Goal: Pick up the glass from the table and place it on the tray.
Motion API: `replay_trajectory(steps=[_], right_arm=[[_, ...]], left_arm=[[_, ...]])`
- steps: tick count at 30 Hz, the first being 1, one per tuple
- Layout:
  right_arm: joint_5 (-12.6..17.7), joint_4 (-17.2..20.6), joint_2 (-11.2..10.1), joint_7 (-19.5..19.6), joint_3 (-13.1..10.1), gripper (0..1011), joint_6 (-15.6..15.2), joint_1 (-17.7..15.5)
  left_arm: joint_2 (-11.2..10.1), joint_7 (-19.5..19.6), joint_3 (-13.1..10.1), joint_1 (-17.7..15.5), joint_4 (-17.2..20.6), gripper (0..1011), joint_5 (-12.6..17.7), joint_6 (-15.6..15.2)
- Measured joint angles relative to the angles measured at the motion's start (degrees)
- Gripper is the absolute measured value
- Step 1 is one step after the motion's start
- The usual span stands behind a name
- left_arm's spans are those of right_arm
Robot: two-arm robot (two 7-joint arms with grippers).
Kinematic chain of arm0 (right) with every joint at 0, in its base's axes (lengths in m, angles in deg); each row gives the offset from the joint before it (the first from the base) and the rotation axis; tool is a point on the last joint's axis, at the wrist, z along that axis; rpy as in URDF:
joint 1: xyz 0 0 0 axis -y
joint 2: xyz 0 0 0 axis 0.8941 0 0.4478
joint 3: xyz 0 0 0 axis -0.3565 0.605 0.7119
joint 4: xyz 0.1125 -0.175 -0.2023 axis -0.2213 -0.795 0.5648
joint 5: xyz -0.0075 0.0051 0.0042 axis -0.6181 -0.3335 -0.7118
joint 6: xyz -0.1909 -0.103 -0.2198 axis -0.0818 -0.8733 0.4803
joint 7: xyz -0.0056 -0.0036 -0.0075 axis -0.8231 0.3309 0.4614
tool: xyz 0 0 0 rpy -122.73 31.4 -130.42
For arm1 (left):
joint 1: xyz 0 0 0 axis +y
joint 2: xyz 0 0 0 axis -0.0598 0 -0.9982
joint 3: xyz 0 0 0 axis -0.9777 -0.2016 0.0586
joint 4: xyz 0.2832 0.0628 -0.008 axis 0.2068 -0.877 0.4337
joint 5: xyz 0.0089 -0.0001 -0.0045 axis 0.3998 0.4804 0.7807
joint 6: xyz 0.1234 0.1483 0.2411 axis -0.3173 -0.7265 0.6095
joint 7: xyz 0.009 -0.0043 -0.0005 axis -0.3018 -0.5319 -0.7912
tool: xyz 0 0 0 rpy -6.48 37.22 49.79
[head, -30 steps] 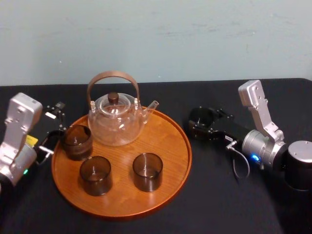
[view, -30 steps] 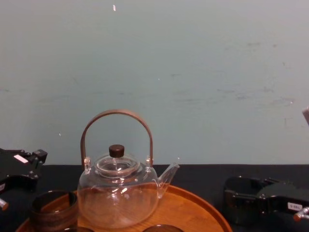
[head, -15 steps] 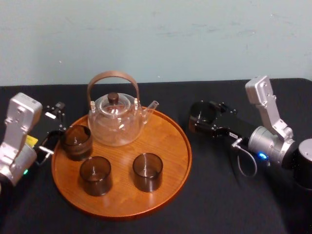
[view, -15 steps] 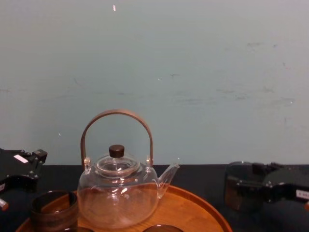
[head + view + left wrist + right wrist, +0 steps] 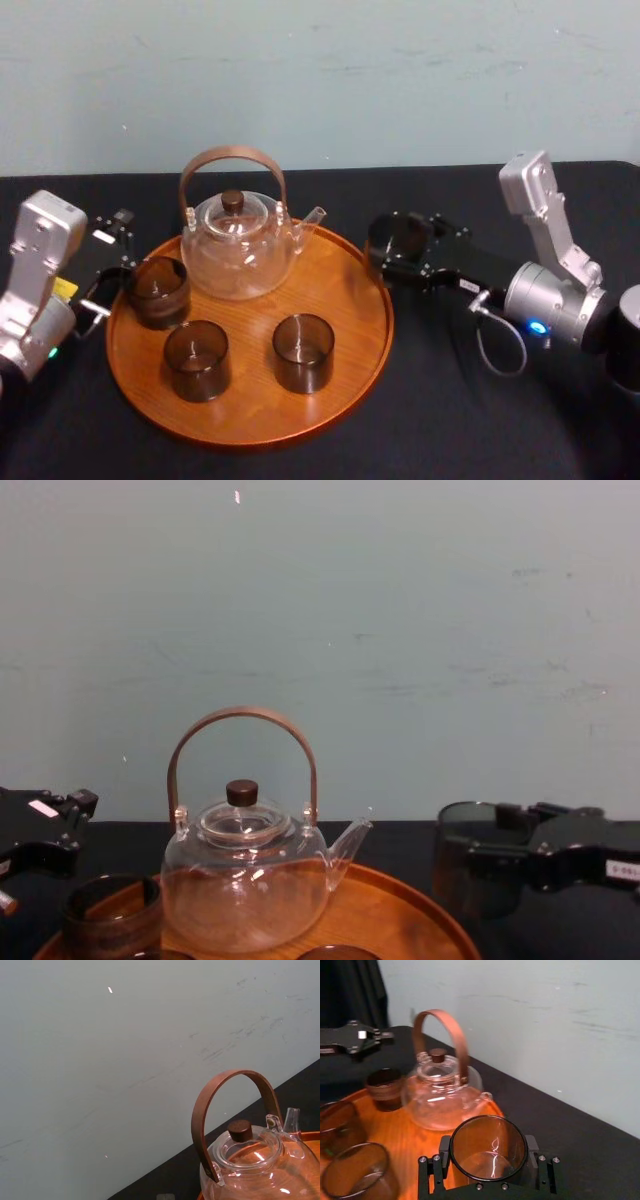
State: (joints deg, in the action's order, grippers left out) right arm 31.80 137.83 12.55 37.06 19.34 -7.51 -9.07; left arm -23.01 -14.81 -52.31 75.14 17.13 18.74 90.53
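Right gripper [image 5: 399, 258] clamped on the glass [image 5: 397, 238], held upright at the tray's [image 5: 350, 330] right rim. In the chest view the glass [image 5: 462, 858] appears to hang a little above the worktop [image 5: 450, 410], though its base is hard to make out against the black cloth. The right wrist view shows the gripper's two fingers pressed on opposite sides of the glass wall [image 5: 488, 1146], below the lip.

Left gripper [image 5: 108, 258] is parked just off the tray's left rim, fingers closed, holding nothing.

On the tray stand a teapot [image 5: 238, 245] at the back and three other glasses [image 5: 302, 351] towards the left and front. Bare wood lies on the tray's right half.

Handling, as judged: the glass is light, rigid and smooth, so it can slip if the grip is loose and crack if squeezed hard. A hold across the wall at mid-height suits it. It should meet the tray base-first and softly, away from the teapot spout.
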Motion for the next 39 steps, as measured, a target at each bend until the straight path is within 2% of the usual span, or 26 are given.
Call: replay_trajectory(steps=[9, 17, 24, 39], right_arm=[[0.9, 0.2, -0.3, -2.1, 2.8, 902, 1.2, 0.1], [0.6, -2.4, 0.3, -2.5, 4.7, 902, 2.6, 1.9], [-0.2, -6.8, 1.7, -3.1, 6.1, 902, 3.7, 4.7], [-1.7, -16.7, 5.5, -4.5, 7.5, 902, 5.9, 10.4]], left_arm=[[0.0, 0.0, 0.0, 0.0, 0.0, 0, 0.0, 0.0], [0.0, 0.0, 0.0, 0.0, 0.0, 0, 0.0, 0.0], [0.0, 0.0, 0.0, 0.0, 0.0, 0, 0.0, 0.0], [0.0, 0.0, 0.0, 0.0, 0.0, 0, 0.0, 0.0]])
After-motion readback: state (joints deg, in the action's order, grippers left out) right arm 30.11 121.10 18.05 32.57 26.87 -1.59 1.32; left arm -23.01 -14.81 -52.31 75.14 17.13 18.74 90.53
